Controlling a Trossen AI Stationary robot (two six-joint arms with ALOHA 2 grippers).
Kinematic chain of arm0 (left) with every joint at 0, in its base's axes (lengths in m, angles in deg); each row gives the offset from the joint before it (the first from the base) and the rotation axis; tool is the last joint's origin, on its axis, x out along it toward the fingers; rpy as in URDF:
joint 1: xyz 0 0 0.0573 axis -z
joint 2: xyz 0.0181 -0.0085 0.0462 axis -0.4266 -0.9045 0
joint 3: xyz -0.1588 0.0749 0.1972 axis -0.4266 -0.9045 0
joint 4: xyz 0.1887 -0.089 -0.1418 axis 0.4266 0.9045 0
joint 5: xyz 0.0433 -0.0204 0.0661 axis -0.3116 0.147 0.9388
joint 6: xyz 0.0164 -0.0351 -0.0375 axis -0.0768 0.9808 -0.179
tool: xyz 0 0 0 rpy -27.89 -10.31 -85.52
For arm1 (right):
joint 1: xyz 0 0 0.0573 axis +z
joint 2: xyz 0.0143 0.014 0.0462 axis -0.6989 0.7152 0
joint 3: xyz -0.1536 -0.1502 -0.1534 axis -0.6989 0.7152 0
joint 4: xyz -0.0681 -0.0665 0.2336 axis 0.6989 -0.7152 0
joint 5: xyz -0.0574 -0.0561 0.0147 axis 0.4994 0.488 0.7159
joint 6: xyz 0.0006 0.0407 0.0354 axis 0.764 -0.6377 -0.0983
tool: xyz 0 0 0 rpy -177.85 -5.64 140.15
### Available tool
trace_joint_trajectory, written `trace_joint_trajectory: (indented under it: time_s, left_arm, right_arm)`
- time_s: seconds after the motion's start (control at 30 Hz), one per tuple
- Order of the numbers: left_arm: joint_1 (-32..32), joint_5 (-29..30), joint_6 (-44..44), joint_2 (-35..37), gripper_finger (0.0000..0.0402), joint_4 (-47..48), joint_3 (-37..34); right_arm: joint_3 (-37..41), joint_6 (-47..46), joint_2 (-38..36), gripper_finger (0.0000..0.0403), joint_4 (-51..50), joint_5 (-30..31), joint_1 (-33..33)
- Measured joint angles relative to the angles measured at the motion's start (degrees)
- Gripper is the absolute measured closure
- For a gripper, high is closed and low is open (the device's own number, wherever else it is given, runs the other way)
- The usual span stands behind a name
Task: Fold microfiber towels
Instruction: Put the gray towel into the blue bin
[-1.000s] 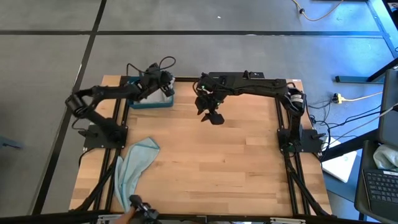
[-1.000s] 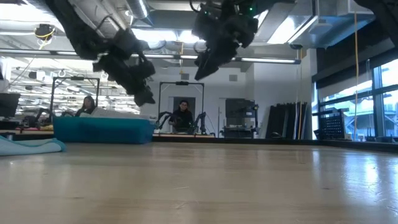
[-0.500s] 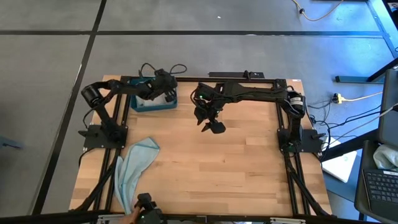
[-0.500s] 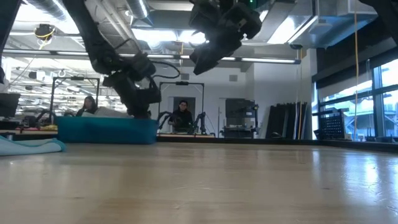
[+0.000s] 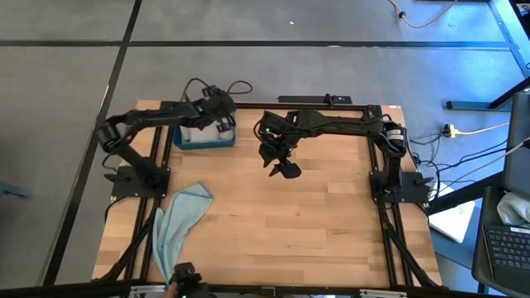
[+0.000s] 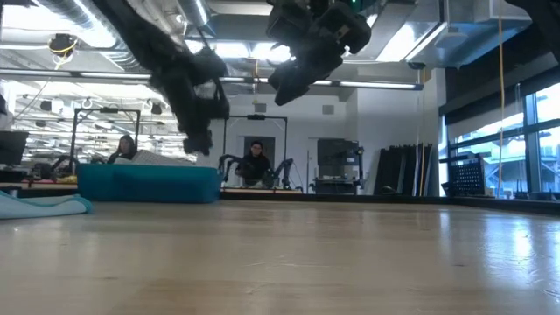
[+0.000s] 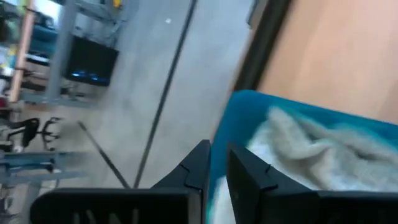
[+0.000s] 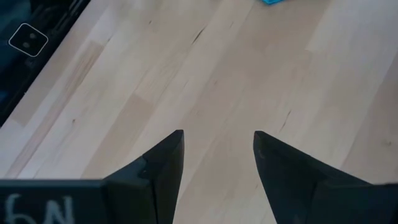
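L pincer (image 5: 222,116) sits over the blue tray (image 5: 189,140) at upper left of the surface (image 5: 315,215) in high view; fingers nearly together w/ only a thin gap, nothing clamped between them in wrist view. The tray holds pale towels (image 7: 311,149) bunched in a heap, light grey/whitish, can't count how many. One pale blue towel (image 5: 175,219) lies loose and crumpled at lower left of the surface, well apart from the tray, running toward the front edge. R pincer (image 5: 281,165) hangs above bare wood near upper centre, fingers apart, holding nothing; wrist view shows only planks below it.

Step in hand, prob: L arm reaching into the tray to pull out a towel. To do it well: spread the fingers first, they look too close to take cloth as is. Come down onto a raised ridge or corner of the top towel, not the tray wall, since the finger tips are just beside the near rim in wrist view. Pinch one layer only so a single towel lifts, not the heap. Raise it clear of the rim before moving sideways, else the tray may drag. Lay it flat on the open wood mid-surface where R pincer can take the opposite corner. R arm should hold off till then
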Motion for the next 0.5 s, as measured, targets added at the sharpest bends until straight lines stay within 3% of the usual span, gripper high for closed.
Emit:
trace_joint_trajectory:
  time_s: [0.13,0.27,0.33,0.5]
  left_arm:
    - [-0.2,-0.9,4.6,7.2,0.0359,6.7,0.3]
    - [-1.1,-7.4,14.0,12.5,0.0359,17.7,0.3]
    - [-1.7,-8.9,18.1,13.3,0.0359,22.8,0.3]
    - [-4.4,-6.3,26.0,11.4,0.0359,30.1,0.2]
  right_arm:
    - [0.0,0.3,0.0,0.0208,-0.3,0.0,0.0]
    - [0.0,1.4,0.0,0.0208,-0.1,0.0,0.0]
    - [0.0,1.7,0.0,0.0208,0.3,0.0,0.0]
    - [0.0,1.5,0.0,0.0208,1.8,-0.3,0.0]
